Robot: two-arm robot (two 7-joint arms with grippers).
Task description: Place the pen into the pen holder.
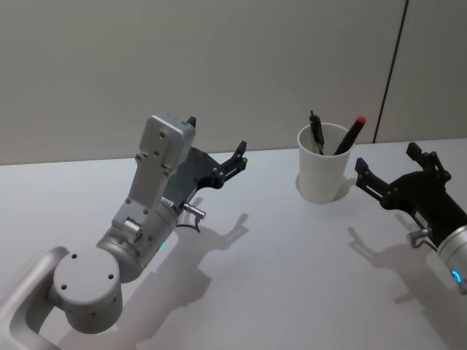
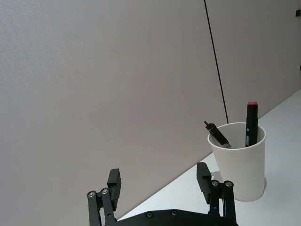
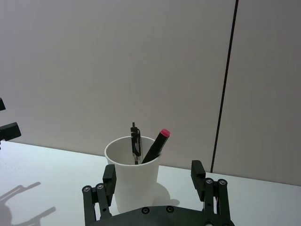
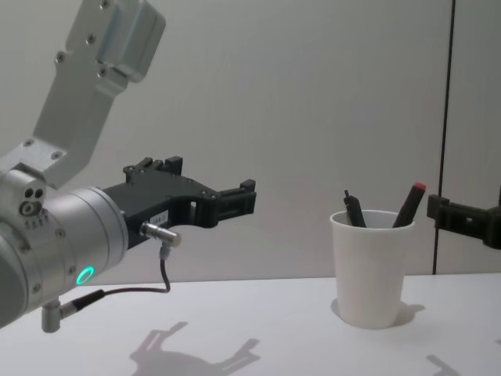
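Both my jaws hang released and empty: my right gripper (image 1: 387, 179) just beside the pen holder (image 1: 324, 173), where 2 pens (image 1: 348, 136) stand upright, my left gripper (image 1: 235, 162) farther.

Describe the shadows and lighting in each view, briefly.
Head view: the left gripper and right gripper cast sharp dark shadows toward the camera on the white table. Chest view: gripper shadows lie on the tabletop, and the pen holder has a soft one at its base. Right wrist view: crisp shadows fall at the table's edge. Left wrist view: even lighting, no glare.
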